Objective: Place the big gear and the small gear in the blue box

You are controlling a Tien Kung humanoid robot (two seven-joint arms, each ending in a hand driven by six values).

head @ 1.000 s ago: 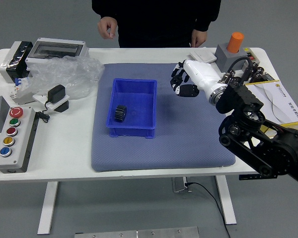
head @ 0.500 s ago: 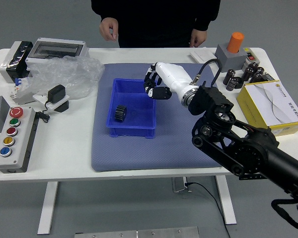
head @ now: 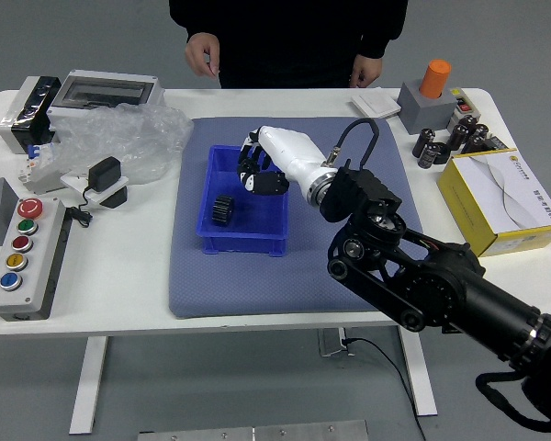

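By the table's (head: 110, 285) far edge, a person's right hand (head: 202, 54). Inside the blue box (head: 246, 244), near its left wall, a black gear (head: 222, 210). Over the box, the robot's right hand (head: 292, 158), impossible to tell whether clamped on anything. Farther right, the person's left hand (head: 365, 71).

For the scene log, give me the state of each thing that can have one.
Blue plastic box: upright, open at the top.
Black toothed gear: in the box's left part.
Robot's black-and-white right hand: over the box, hold unclear.
Clear plastic bag: crumpled.
Yellow-and-white cardboard carton: closed.
Orange cylinder: upright on a grey block.
Person's hands: lowered near the table's far edge.
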